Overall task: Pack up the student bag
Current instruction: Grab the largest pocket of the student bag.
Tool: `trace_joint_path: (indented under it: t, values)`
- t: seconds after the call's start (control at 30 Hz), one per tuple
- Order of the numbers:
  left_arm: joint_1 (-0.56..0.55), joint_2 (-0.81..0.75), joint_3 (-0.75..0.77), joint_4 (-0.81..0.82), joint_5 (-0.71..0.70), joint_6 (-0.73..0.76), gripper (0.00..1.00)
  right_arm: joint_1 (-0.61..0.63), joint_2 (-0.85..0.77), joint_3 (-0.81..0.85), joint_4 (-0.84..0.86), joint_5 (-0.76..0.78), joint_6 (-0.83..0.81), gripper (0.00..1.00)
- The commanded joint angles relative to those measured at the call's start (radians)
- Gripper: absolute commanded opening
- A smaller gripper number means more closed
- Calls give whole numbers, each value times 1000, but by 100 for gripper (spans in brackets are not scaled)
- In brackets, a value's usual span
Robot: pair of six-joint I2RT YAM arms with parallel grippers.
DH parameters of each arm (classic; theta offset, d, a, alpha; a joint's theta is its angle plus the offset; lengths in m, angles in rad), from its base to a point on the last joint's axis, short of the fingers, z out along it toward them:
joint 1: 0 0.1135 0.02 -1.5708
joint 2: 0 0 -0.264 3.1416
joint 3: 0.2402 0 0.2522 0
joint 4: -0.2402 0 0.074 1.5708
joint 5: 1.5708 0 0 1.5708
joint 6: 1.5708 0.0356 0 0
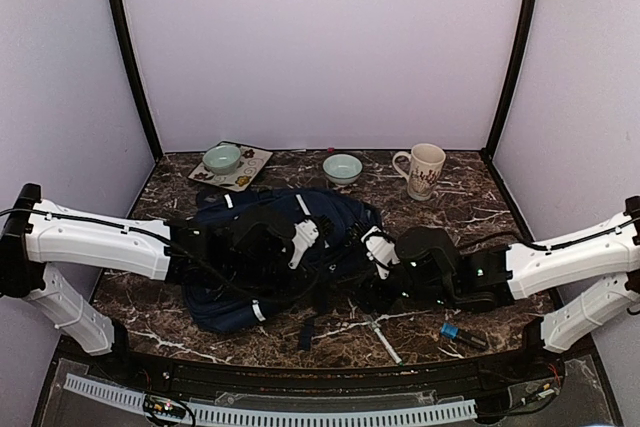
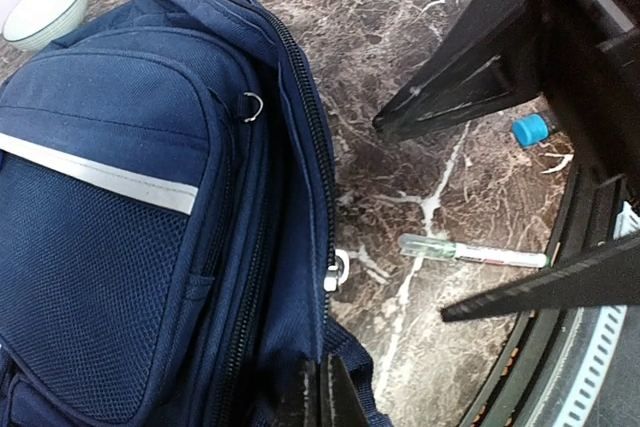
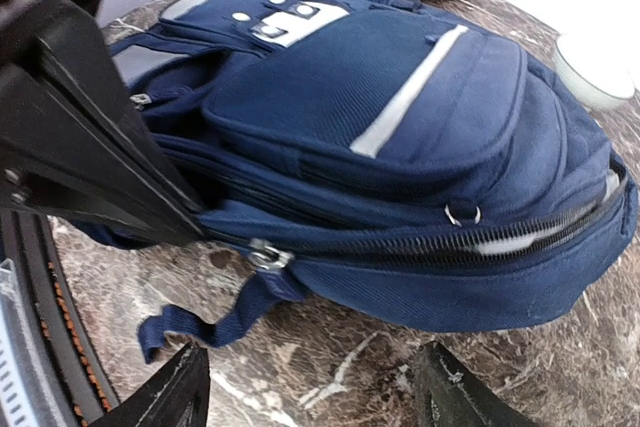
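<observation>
The student bag (image 1: 275,277) is a navy backpack with white stripes, lying flat in the middle of the marble table. My left gripper (image 2: 325,399) is shut on the bag's fabric edge beside the main zipper, just below the metal zipper pull (image 2: 335,272). In the right wrist view the same pull (image 3: 265,255) sits at the bag's (image 3: 400,147) near side. My right gripper (image 3: 310,399) stands open just short of it, well above the table, with the bag's edge in front of its fingers. Further right, the zipper gapes a little over pale lining (image 3: 520,239).
A white pen (image 1: 383,339) and a blue-capped marker (image 1: 460,333) lie near the front edge on the right. At the back are a mug (image 1: 424,169), a pale bowl (image 1: 342,167), and another bowl (image 1: 222,158) on a tray (image 1: 252,173).
</observation>
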Motion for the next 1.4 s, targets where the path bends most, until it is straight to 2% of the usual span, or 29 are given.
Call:
trace_joint_path:
  t: [0.0,0.3,0.7,0.9,1.1,1.37]
  values:
    - [-5,-28,66,145,73,-27,0,15,9,-78,177,63,33,70]
    - [-5,10,127,137,102,-32,0,22,19,-210,497,124,-71,71]
    - [-4,34,157,136,120,-32,0,23,87,-177,555,130,-151,62]
    - [1,53,178,137,133,-32,0,23,107,-167,568,97,-139,49]
    - [4,56,185,136,136,-29,0,23,119,-162,562,95,-125,25]
    - [6,57,182,144,140,-31,0,22,123,-164,548,103,-99,20]
